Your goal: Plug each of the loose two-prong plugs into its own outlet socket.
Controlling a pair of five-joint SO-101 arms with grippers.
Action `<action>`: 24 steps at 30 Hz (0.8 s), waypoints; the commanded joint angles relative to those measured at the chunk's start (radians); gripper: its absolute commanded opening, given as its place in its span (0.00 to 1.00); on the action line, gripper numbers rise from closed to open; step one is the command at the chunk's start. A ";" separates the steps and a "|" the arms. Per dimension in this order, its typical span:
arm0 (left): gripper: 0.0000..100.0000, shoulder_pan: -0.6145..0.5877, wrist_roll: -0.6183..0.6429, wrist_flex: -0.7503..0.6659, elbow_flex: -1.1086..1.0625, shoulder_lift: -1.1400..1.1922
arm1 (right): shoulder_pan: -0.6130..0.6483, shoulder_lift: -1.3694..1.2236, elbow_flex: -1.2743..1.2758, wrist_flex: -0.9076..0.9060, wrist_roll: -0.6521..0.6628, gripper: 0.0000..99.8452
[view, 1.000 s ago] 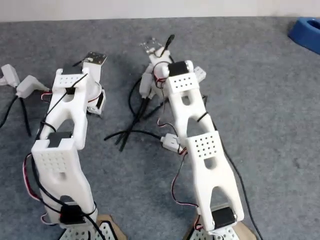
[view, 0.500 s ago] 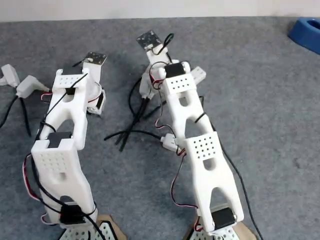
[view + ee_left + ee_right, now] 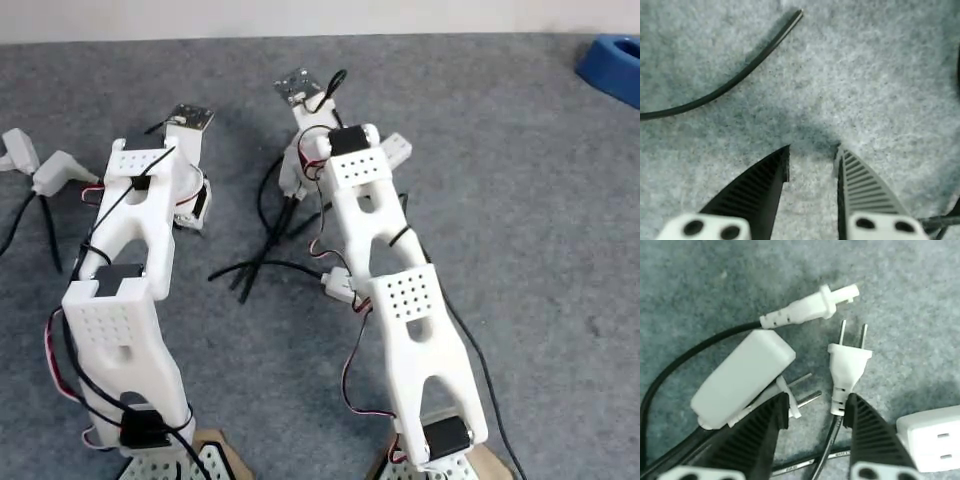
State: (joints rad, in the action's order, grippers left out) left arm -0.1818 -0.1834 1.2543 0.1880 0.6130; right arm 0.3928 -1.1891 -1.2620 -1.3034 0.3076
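Note:
My right gripper (image 3: 816, 402) hangs open just above the grey carpet, a finger on each side of the black cord of a white two-prong plug (image 3: 848, 361) that lies flat, prongs pointing away. A second white plug (image 3: 812, 307) lies sideways beyond it. Beside one finger a white outlet block (image 3: 742, 377) rests on black cords, a third plug's prongs (image 3: 802, 390) sticking out by it. Another outlet socket (image 3: 935, 437) sits at the frame's edge. My left gripper (image 3: 811, 155) is open over bare carpet near a black cable (image 3: 725, 85). In the high view the right arm (image 3: 355, 180) covers the plug cluster.
Two more white plug pieces (image 3: 45, 165) with black cords lie at the far left of the carpet. A white outlet (image 3: 397, 148) peeks out right of the right arm. Black cords (image 3: 265, 250) run between the arms. A blue container (image 3: 612, 60) sits at the back right corner.
The right arm's wrist has shifted slightly down and to the left over the plug cluster. The left arm has not moved.

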 commanded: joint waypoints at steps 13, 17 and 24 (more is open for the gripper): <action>0.16 -0.012 0.005 -0.021 -0.002 0.005 | -0.073 0.015 0.018 0.033 -0.005 0.18; 0.16 -0.012 0.005 -0.021 -0.002 0.004 | -0.108 0.015 0.018 0.033 -0.006 0.18; 0.16 -0.012 0.005 -0.021 -0.002 0.002 | -0.120 0.015 0.018 0.030 -0.005 0.18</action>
State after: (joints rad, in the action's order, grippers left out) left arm -0.1834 -0.1834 1.2543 0.1880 0.6130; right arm 0.3299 -1.1876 -1.2482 -1.2789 0.3076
